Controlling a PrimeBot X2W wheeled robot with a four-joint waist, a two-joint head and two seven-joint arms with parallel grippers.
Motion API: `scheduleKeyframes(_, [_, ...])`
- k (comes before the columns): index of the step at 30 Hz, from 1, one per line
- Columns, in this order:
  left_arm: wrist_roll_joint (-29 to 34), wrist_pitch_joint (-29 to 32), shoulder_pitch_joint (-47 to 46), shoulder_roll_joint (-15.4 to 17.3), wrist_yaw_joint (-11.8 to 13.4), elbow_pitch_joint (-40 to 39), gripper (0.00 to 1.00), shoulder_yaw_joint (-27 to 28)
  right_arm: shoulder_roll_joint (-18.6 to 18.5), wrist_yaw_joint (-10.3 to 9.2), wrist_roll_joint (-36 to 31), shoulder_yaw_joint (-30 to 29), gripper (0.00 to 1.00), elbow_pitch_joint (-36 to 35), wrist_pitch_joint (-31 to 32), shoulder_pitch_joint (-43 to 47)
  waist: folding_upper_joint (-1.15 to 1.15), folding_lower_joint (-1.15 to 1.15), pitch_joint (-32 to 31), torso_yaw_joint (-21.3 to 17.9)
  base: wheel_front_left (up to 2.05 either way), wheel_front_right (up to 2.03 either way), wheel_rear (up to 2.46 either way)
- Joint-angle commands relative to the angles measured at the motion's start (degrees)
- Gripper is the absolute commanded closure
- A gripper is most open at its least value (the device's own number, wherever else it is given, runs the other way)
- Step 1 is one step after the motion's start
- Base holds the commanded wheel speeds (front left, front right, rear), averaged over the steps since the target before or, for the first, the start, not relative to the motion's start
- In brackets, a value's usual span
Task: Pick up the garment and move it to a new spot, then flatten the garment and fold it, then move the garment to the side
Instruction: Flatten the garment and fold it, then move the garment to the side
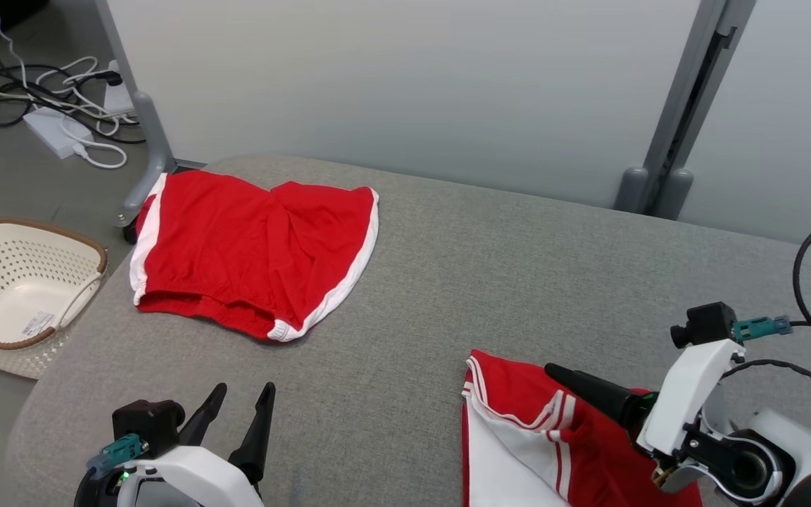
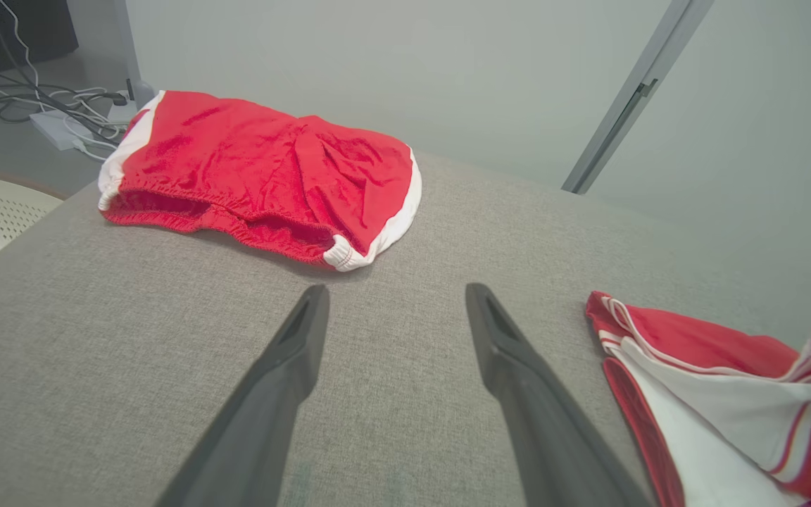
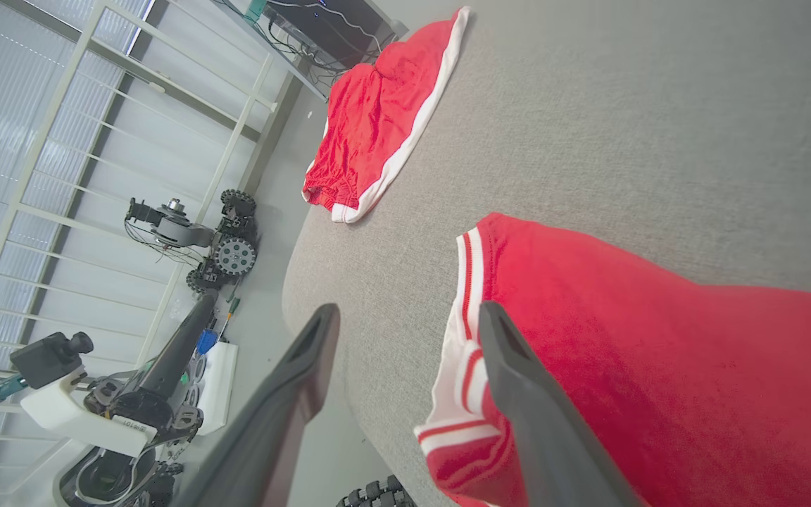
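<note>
Two grippers sit at the near edge of the grey table (image 1: 518, 267). The left gripper (image 1: 243, 391) hovers low at the near left, jaws spread wide with nothing between them, clear of any cloth. The right gripper (image 3: 409, 313) reaches almost level over the striped garment (image 1: 511, 422), pointing toward the robot's left. Its wrist view shows the jaws standing wide, one finger across the red cloth and the other out past the trimmed edge, with no fold pinched between them.

That striped garment, red with white panels and striped trim, lies partly folded at the near right of the table. One edge is turned over, and its near part runs out of the head view, so whether it hangs off the table I cannot tell.

Well apart from it, at the far left corner, the red shorts (image 1: 250, 253) lie fairly flat. Beyond the table's left side a pale basket (image 1: 32, 227) and loose cables (image 1: 25, 91) are on the floor.

The striped garment looks like the piece in hand, already flattened and partly folded, but the fold is not yet finished. The next move likely calls for the right gripper alone to smooth the cloth flat where it lies, so the left gripper can stay where it is
</note>
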Motion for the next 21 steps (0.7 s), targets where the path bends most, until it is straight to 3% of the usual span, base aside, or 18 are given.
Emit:
scheduleKeyframes(1, [0.6,-0.3,0.7,-0.1,0.1,-0.2,0.00,0.5,-1.1,0.14,-1.0,-0.4,0.00,-0.6,-1.1,0.5,0.00,0.00,0.0,-1.2,0.00,0.00,0.00])
scheduleKeyframes(13, [2.6,-0.3,2.0,-1.6,-0.7,-0.3,0.00,3.3,-6.6,0.14,-2.9,-2.3,0.00,-1.4,-6.2,3.9,0.00,0.00,0.6,-5.9,0.00,0.00,0.00])
scheduleKeyframes(21, [4.3,-0.3,2.7,-2.6,-1.2,-0.1,0.00,5.4,-8.5,0.14,-3.9,-2.4,0.00,3.0,-9.0,6.2,0.00,0.00,0.9,-7.7,0.00,0.00,0.00])
